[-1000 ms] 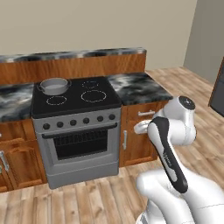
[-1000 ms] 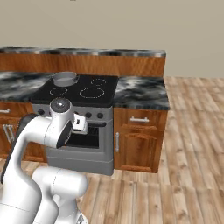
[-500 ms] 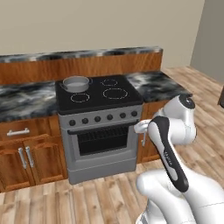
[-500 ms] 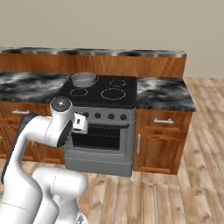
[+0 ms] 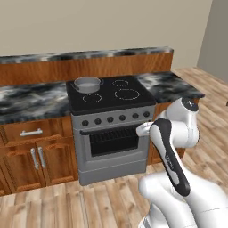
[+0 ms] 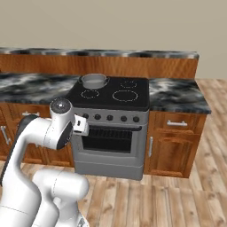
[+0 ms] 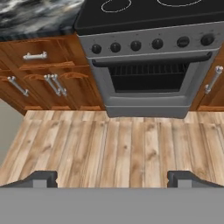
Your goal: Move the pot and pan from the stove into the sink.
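I am in the approach step: nothing is grasped yet, and the arm is folded close to my base, in front of the stove [image 5: 111, 100]. The gripper [image 7: 112, 177] looks down at the wooden floor and the oven door; its two fingertips stand far apart at the bottom of the hand view, so the jaws are released and empty. The pot [image 5: 87, 83] sits on the rear left burner, near the wooden backsplash, upright, with its pale inside visible. I see it also from the right side [image 6: 94, 80]. The other three burners are bare, and I cannot find the pan or the sink from here. For the next move, I judge that I must lift the hand above the cooktop, reach over the front burners to the pot, and close on its rim or one loop handle. The reach is long, so maybe the base must come nearer first.
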You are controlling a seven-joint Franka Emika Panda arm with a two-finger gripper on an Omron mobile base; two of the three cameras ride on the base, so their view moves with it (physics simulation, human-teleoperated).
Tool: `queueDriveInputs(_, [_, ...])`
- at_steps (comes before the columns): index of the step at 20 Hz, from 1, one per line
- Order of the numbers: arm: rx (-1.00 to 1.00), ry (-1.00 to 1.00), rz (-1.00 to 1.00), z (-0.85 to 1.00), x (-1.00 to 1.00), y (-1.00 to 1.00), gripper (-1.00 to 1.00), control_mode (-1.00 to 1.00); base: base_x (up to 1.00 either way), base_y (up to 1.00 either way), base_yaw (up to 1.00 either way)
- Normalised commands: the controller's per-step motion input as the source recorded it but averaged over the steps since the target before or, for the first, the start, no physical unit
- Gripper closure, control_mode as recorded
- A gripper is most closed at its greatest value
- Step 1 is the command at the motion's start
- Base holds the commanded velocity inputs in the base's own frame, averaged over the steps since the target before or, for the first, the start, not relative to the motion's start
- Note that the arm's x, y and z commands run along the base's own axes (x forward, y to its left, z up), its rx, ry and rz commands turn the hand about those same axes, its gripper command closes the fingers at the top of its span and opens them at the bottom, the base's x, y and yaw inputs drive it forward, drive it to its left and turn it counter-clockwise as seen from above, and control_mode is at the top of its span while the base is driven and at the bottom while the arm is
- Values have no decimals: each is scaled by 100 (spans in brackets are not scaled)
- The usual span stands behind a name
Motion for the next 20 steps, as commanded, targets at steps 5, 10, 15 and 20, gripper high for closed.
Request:
queueDriveInputs(5, [0,0,0,0,0,0,-100,100,37,27,0])
queueDriveInputs(10, [0,0,0,0,0,0,-100,100,49,48,-1])
queueDriveInputs(15, [0,0,0,0,0,0,-100,100,59,44,-1])
queueDriveInputs(20, [0,0,0,0,0,0,-100,100,75,35,-2])
